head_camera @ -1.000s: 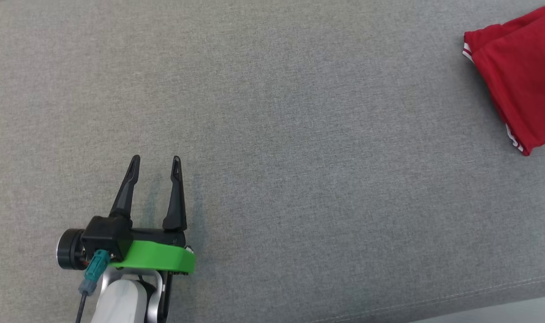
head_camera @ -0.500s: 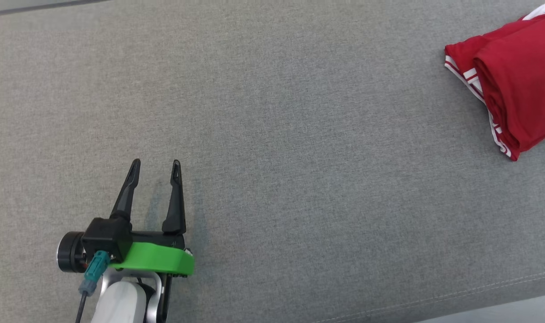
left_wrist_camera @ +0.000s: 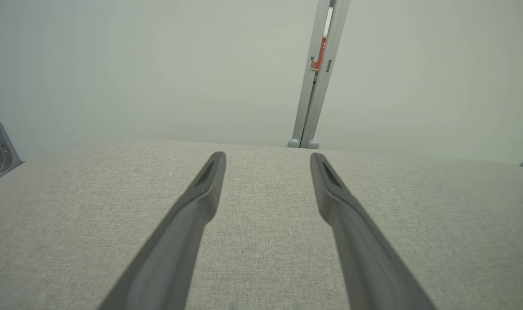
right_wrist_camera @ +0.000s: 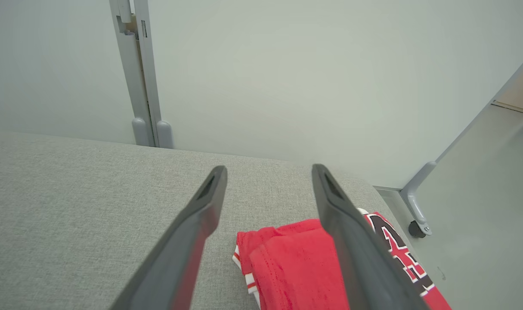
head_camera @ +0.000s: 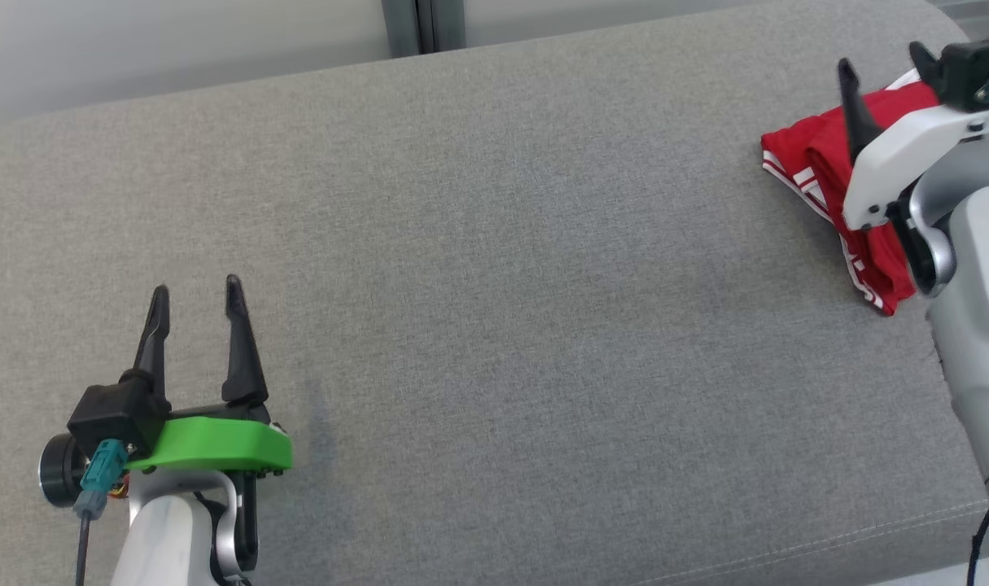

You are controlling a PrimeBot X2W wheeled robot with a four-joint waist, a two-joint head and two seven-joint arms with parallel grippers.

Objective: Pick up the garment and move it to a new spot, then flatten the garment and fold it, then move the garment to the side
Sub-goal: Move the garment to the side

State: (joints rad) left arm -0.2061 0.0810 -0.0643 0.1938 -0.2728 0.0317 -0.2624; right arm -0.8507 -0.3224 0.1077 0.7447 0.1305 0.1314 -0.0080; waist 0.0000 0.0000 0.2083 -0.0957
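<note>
The garment [head_camera: 811, 150] is a folded red jersey with white stripes, lying at the far right end of the grey cushion [head_camera: 494, 268]. My right gripper [head_camera: 881, 59] hovers just above it with its jaws open and nothing between them. In the right wrist view the garment [right_wrist_camera: 295, 267] lies under and between the fingers of the right gripper [right_wrist_camera: 268, 168], and black lettering shows on its right side. My left gripper [head_camera: 197, 286] rests open over bare cushion at the lower left, far from the garment. The left wrist view has the left gripper [left_wrist_camera: 267, 156] open above bare fabric.
The cushion's back edge meets a pale wall with a grey upright post [head_camera: 417, 24]. Its right end drops to the floor, where a caster [right_wrist_camera: 416, 228] stands. A stitched seam [head_camera: 828, 533] runs along the front edge at the lower right.
The head camera has lifted, bringing the wall and the cushion's back edge into view. My right arm has come into the picture, open above the garment. The left gripper stays open.
</note>
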